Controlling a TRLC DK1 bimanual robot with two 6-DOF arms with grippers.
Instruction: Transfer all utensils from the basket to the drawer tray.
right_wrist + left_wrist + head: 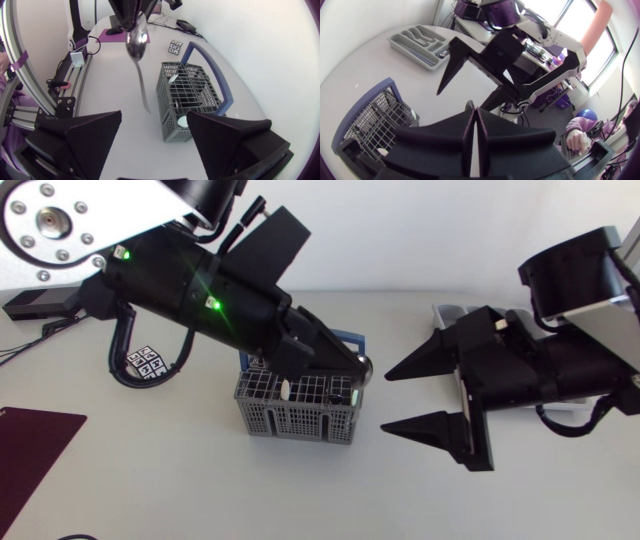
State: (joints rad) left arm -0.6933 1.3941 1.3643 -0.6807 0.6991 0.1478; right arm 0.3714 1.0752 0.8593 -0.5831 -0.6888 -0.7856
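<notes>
One spoon clenched in the left end effector over the basket edge; right end effector released, just beside.

left arm: black, green LEDs, silver flange | right hand: black wedges

**Tally by kind**

One spoon; one wire basket; one drawer tray; two tools, the left tool and the right tool; one dark red mat; one marker cube; one flat black device.
</notes>
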